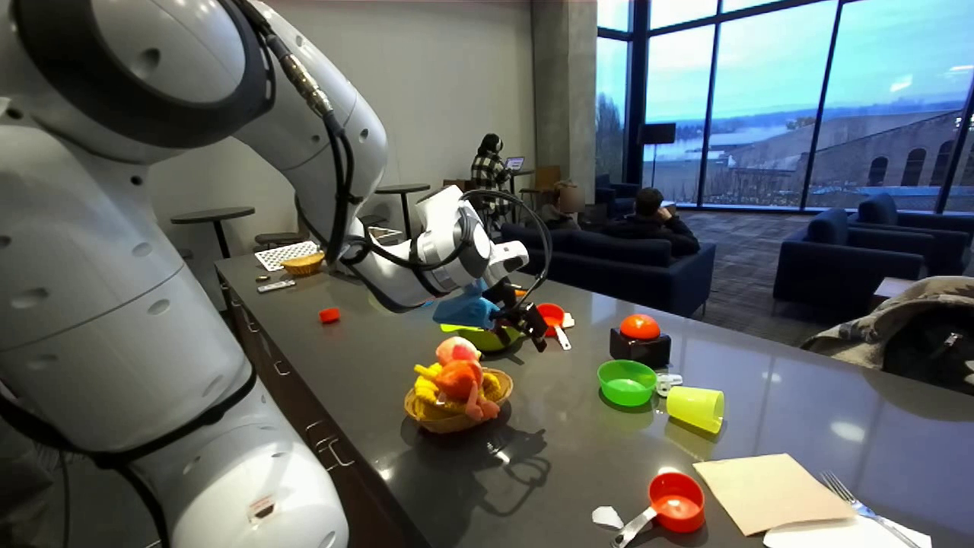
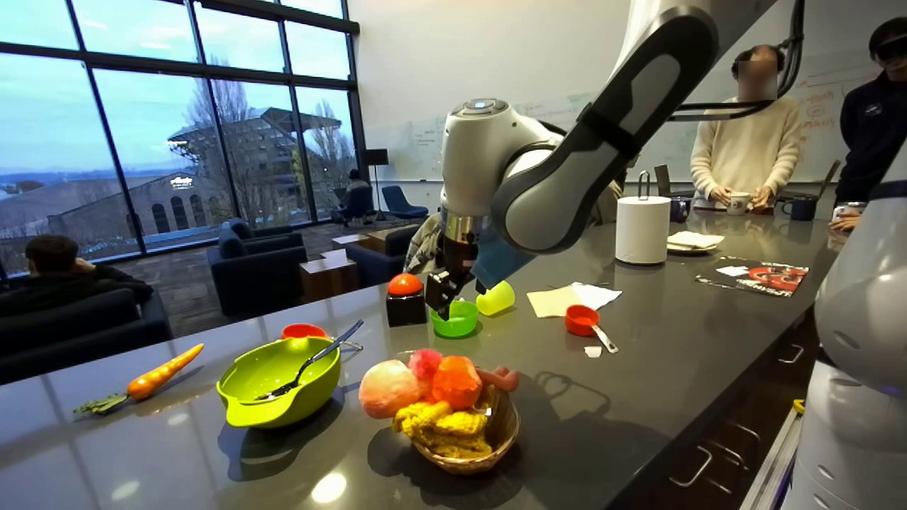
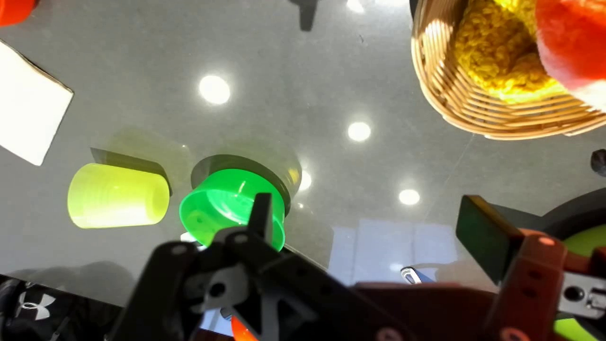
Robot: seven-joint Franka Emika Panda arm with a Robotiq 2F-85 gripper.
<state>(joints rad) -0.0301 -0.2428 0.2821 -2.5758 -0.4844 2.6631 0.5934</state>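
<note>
My gripper (image 3: pixel 370 220) hangs above the dark counter with its jaws wide apart and nothing between them. In the wrist view one finger (image 3: pixel 262 215) overlaps the green bowl (image 3: pixel 232 194); a lime-yellow cup (image 3: pixel 118 196) lies on its side beyond it. At the upper right is a wicker basket (image 3: pixel 473 118) of soft toys, among them a yellow knitted one (image 3: pixel 502 52). An exterior view has the gripper (image 1: pixel 525 326) over the space by a lime bowl (image 1: pixel 487 339) and a red measuring cup (image 1: pixel 549 313). Seen from elsewhere, the gripper (image 2: pixel 445 297) appears in front of the green bowl (image 2: pixel 455 322).
A black box with a red dome button (image 1: pixel 640 327) stands behind the green bowl. Another red measuring cup (image 1: pixel 677 502) lies near a beige paper (image 1: pixel 772 491) and a fork (image 1: pixel 841 487). A carrot (image 2: pixel 159 375) lies beside the lime bowl, which holds a spoon (image 2: pixel 312 365). A white cylinder (image 2: pixel 642 230) stands farther along.
</note>
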